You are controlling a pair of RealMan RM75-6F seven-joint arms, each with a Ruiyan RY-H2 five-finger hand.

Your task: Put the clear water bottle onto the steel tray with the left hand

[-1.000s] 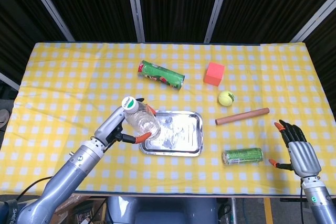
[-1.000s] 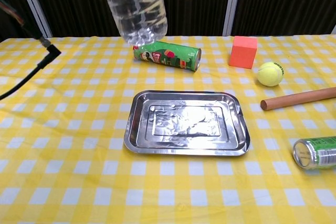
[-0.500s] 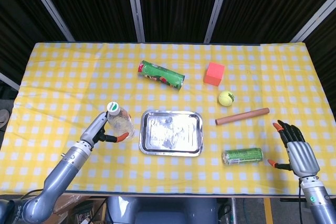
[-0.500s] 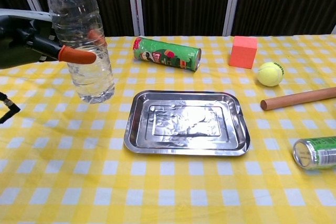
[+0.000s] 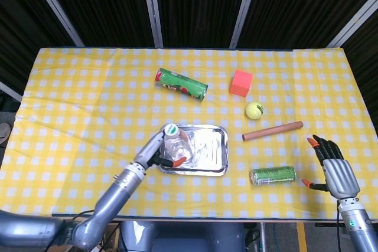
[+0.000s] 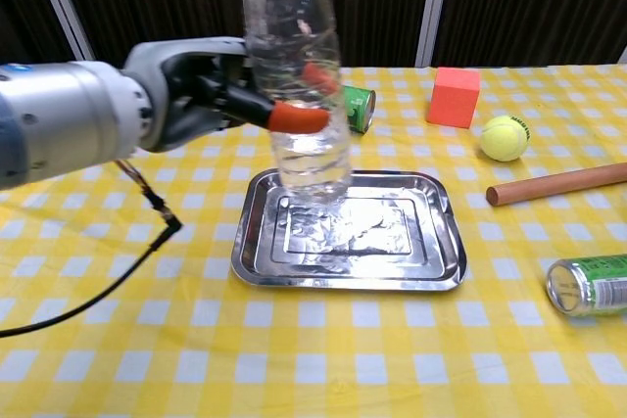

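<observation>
Gripping the clear plastic water bottle upright around its middle, the left hand holds it with orange-tipped fingers wrapped across the front. The bottle's base is over the left part of the shiny steel tray, though whether it touches the tray floor cannot be told from either view. In the chest view the bottle's cap is cut off by the top edge; the head view shows the white cap from above, with the left hand just beside it at the tray's left rim.

Behind the held bottle, the green printed snack tube is mostly hidden in the chest view, only its right end showing.

The right hand rests far off at the table's right edge, fingers spread and holding nothing; the chest view does not show it. Between it and the tray lies a green drinks can on its side, partly cut off in the chest view.
</observation>
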